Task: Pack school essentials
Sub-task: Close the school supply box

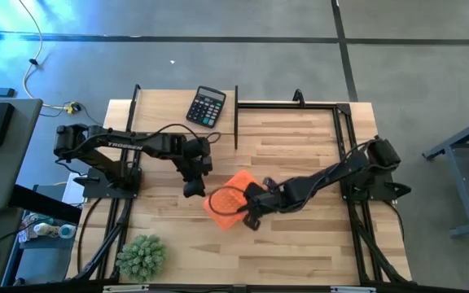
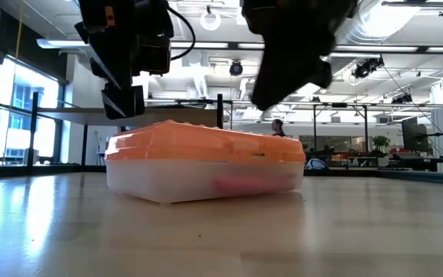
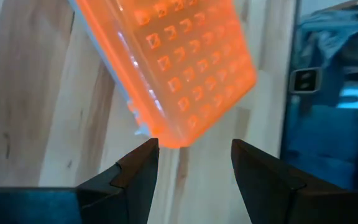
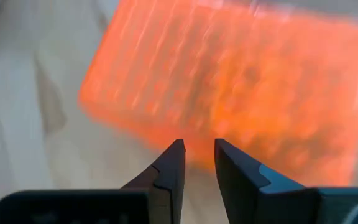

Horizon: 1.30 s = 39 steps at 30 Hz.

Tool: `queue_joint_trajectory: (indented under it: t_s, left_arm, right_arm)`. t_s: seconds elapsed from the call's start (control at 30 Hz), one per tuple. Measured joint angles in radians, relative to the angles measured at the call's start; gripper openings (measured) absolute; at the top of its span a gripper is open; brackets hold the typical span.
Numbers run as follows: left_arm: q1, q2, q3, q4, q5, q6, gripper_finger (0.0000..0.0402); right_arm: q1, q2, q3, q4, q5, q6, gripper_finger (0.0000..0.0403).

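Note:
A case with an orange studded lid (image 1: 228, 199) and a pale see-through base (image 2: 206, 181) lies flat on the wooden table, lid shut. Something pink (image 2: 237, 185) shows dimly through the base; the other school essentials are hidden. My left gripper (image 3: 194, 155) is open and slants down just off the case's left corner (image 3: 166, 138), with nothing between its fingers. My right gripper (image 4: 197, 152) hovers over the case's near right part, its fingers a narrow gap apart and empty. In the low view both grippers (image 2: 125, 104) (image 2: 283, 85) stand above the lid.
A black calculator (image 1: 206, 107) lies at the far edge, left of an upright black post (image 1: 236, 122). A spiky green plant (image 1: 141, 256) stands at the near left corner. Black frame rails (image 1: 340, 138) run along the right side. Bare wood lies near and far of the case.

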Motion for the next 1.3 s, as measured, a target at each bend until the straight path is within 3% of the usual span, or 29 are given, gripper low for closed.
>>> queue_joint_trajectory:
  t_s: [0.17, 0.37, 0.53, 0.9, 1.3]
  left_arm:
    - [-0.049, 0.000, 0.000, -0.008, -0.135, 0.013, 0.0190]
    - [-0.124, 0.000, 0.000, -0.008, -0.280, -0.038, 0.0190]
    - [-0.207, 0.000, 0.000, -0.008, -0.374, -0.123, 0.0190]
    - [-0.399, 0.000, 0.000, -0.006, -0.504, -0.436, 0.0190]
    - [-0.548, 0.001, -0.002, 0.048, -0.659, -0.803, 0.0190]
  right_arm:
    - [-0.076, -0.041, 0.000, -0.003, 0.049, -0.087, 0.0078]
    - [-0.190, -0.039, 0.000, -0.007, -0.082, -0.271, 0.0078]
    - [-0.251, -0.037, 0.000, -0.006, -0.094, -0.404, 0.0078]
    - [-0.371, -0.032, 0.000, 0.044, -0.079, -0.541, 0.0078]
    - [-0.480, -0.013, 0.002, 0.187, -0.170, -0.641, 0.0078]
